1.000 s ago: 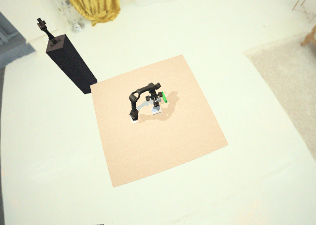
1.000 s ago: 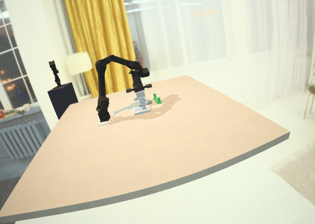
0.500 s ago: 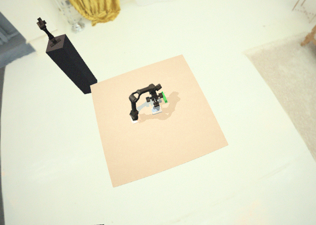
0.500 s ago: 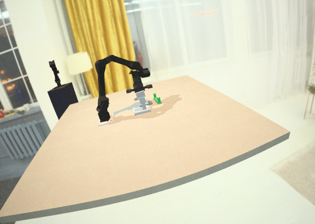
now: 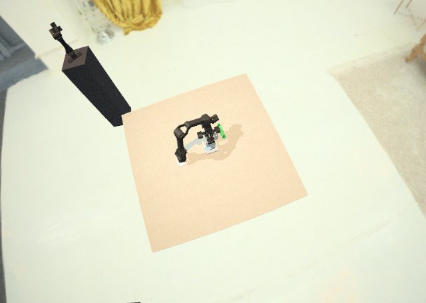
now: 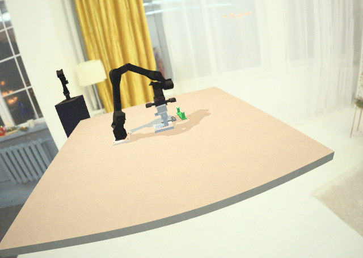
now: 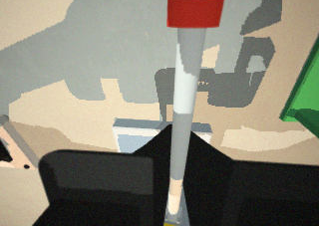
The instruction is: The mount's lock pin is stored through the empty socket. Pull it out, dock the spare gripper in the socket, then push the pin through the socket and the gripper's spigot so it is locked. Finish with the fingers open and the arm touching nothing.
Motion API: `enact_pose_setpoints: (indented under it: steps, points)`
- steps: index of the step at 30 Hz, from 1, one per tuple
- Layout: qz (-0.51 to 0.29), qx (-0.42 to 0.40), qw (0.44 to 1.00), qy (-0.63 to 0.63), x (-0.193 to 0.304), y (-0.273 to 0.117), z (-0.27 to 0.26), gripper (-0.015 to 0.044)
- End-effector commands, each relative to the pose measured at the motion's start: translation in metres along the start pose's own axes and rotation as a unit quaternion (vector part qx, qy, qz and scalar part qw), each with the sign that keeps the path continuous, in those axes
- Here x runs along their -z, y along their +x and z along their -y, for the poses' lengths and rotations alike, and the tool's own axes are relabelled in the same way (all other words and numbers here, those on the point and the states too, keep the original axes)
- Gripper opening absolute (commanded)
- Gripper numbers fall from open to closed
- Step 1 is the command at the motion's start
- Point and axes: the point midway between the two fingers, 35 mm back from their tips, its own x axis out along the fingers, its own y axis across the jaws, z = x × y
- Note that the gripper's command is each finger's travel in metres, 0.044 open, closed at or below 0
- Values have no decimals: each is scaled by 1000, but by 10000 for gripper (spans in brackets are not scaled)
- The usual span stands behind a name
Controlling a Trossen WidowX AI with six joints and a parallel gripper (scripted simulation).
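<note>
The lock pin (image 7: pixel 185 97), a grey rod with a red head, runs up the wrist view. My gripper (image 5: pixel 209 134) (image 6: pixel 160 104) (image 7: pixel 175 129) is shut on it, red head standing clear of the fingers. The gripper points down, close above the mount; its post carries a block (image 5: pixel 210 140) (image 6: pixel 160 110), dark from above and pale from the side. Whether that block is the socket or the docked spare gripper, I cannot tell. The mount's pale base (image 5: pixel 212 151) (image 6: pixel 164 129) (image 7: pixel 116 131) lies flat. The pin's far end and the socket hole are hidden or too small to tell.
A green cradle (image 5: pixel 221 131) (image 6: pixel 181 114) (image 7: pixel 304 92) with upright ends stands beside the mount and looks empty. The arm's base plate (image 6: pixel 121 141) is left of the mount. A black pedestal (image 5: pixel 98 86) (image 6: pixel 71 113) with another small arm stands beyond the table (image 5: pixel 219 196) (image 6: pixel 176 173).
</note>
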Motion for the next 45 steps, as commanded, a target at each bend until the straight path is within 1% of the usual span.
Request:
enact_pose_setpoints:
  steps: [1, 37, 44, 45]
  points:
    - [-1, 1, 1000, -1, 3, 1, 0, 0]
    - [0, -6, 1000, -3, 27, 7, 1, 0]
    - [2, -8, 1000, -1, 25, 7, 0, 184]
    - [2, -8, 1000, -1, 25, 7, 0, 200]
